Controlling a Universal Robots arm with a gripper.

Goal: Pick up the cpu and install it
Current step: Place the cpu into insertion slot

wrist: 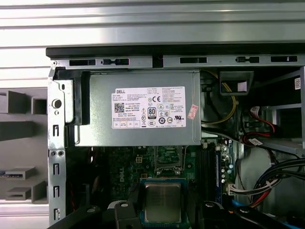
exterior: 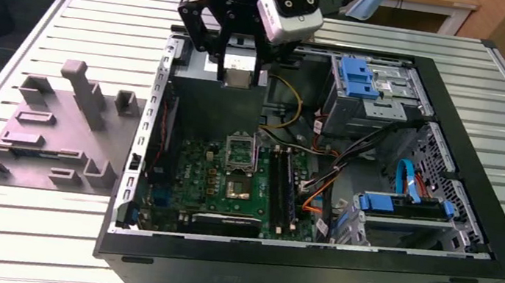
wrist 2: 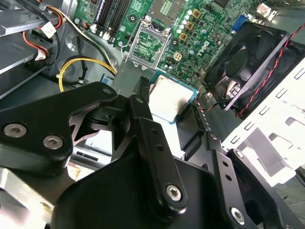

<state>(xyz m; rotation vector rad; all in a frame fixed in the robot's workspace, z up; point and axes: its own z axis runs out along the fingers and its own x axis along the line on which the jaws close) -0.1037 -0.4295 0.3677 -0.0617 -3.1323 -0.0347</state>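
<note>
One cpu (wrist 2: 170, 99) pinched flat in gripper (exterior: 236, 72), above case (exterior: 315, 262) corner by power supply (wrist: 143, 109); socket frame (exterior: 242, 149) lies lower, toward board (exterior: 197, 178) middle.

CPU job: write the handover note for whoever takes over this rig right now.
Gripper: shut on the cpu, held in the air over the open computer case.
Socket on the motherboard: no chip in it; the cpu is apart from it.
Grey tray: outside the case, on the exterior view's left.
Done: cpu picked up.
Left: cpu not yet seated in the socket.
</note>
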